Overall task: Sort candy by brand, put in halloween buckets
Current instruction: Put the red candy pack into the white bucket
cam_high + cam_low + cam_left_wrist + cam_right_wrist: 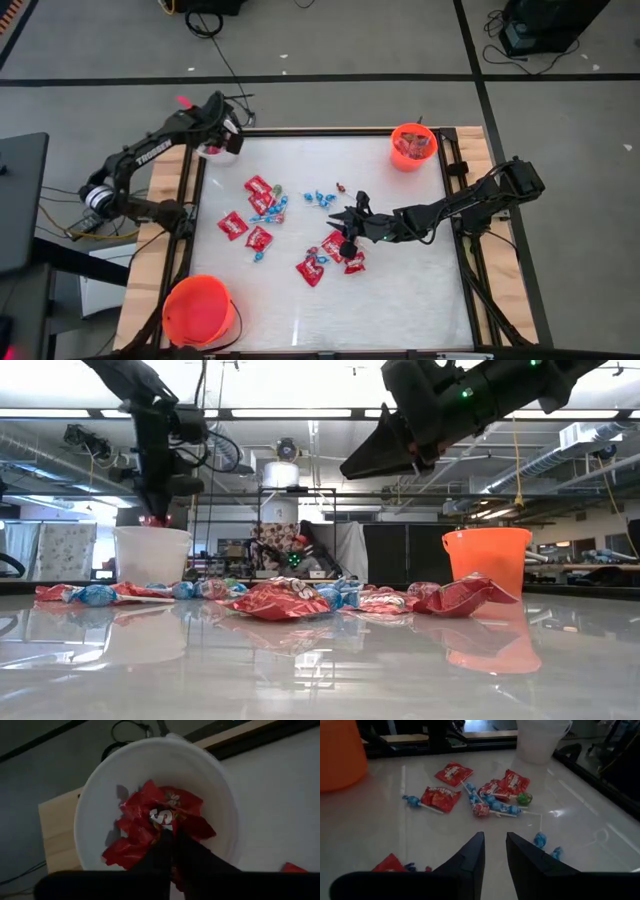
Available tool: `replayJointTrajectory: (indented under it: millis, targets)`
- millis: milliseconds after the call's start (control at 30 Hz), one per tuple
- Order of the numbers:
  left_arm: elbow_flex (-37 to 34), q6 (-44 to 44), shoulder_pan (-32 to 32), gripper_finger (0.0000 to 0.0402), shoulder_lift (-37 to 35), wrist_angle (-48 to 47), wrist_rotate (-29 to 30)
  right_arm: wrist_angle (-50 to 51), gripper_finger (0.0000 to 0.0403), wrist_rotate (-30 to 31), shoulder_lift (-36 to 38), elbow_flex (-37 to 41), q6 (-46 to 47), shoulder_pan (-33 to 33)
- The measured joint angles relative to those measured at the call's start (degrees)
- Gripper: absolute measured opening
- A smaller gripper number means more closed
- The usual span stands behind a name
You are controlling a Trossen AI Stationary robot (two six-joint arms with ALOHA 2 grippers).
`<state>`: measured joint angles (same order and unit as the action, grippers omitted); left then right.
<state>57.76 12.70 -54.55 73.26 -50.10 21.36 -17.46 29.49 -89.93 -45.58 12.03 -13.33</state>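
Two arms at work over your table, candy spread between three buckets.

At your far left corner, the left gripper (222,140) hangs directly over the white bucket (100,800); its fingers are clenched on a red packet (162,817), with more red packets lying in the bucket under it. Below, at the near left corner, sits the larger orange bucket (198,310). Moving across the middle you have loose red packets (258,187), blue-wrapped pieces (320,198) and stick sweets (485,810) scattered on the tabletop (400,290). The right gripper (348,216) hovers above the table near the centre, fingers slightly parted and grasping nothing, with blue pieces just beside it. At the far right corner stands the small orange bucket (412,146), holding some candy.
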Motion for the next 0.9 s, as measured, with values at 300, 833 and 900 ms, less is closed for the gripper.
replayJointTrajectory:
  millis: [300, 833, 900]
  targets:
    - [0.07, -2.21, 0.36, 0.0154, 1.61, 0.70, 0.54, 1.35, 0.0081, -1.62, 0.00, 0.00, 0.96, 0.33]
    - [-2.58, 2.55, 31.86, 0.0157, 2.80, 4.76, -1.54, 2.17, 0.0079, -5.63, 0.00, 0.00, 2.84, 1.51]
    - [-4.27, 3.19, 33.28, 0.0159, 3.49, 5.24, -1.94, 2.23, 0.0079, -5.63, 0.00, 0.00, 3.37, 1.51]
